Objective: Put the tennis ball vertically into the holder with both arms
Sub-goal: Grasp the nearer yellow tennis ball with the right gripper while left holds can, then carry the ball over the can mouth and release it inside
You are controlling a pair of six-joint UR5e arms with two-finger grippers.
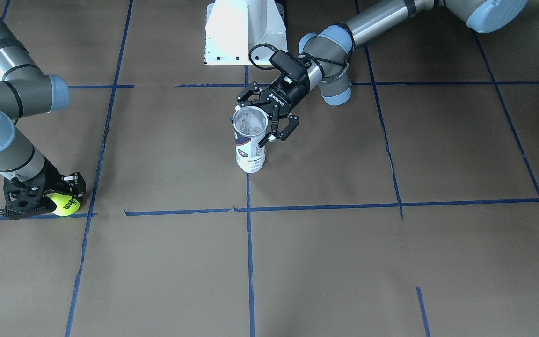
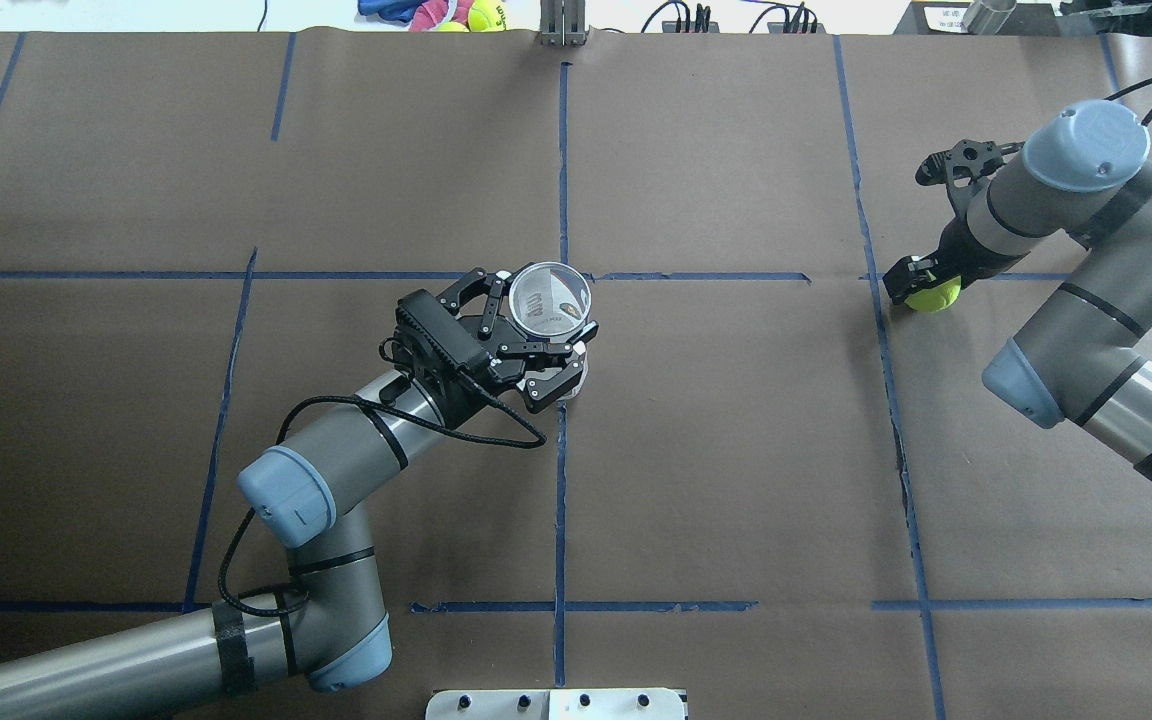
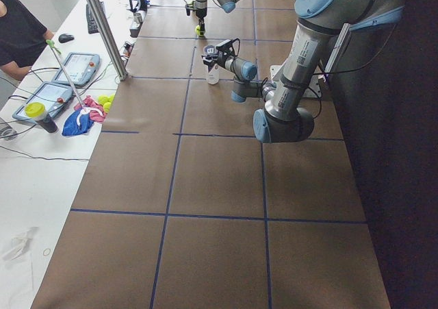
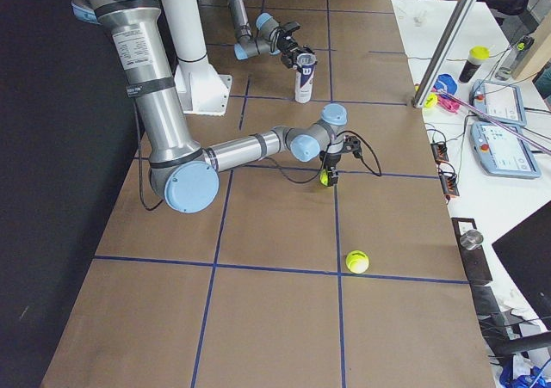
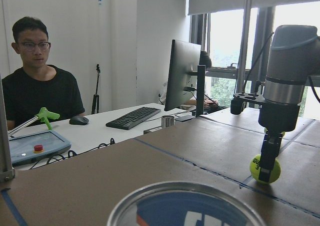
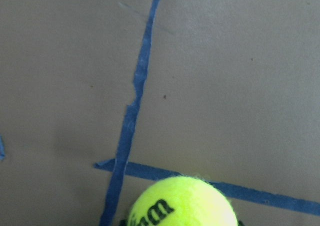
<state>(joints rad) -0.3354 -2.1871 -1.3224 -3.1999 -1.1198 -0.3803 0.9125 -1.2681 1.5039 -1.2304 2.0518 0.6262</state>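
Brown-papered bench (image 1: 344, 257), blue tape (image 1: 250, 262) grid, spare ball (image 4: 357, 261) aside. We see left fingers (image 1: 286, 128) clasping the upright clear holder (image 1: 250, 145) mid-bench; right fingers (image 1: 76, 181) pinch the yellow-green Wilson tennis ball (image 1: 66, 206), bench-resting, well apart.

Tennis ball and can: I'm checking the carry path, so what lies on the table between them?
Only brown paper with blue tape lines lies between the tennis ball and the can; the overhead view shows it.
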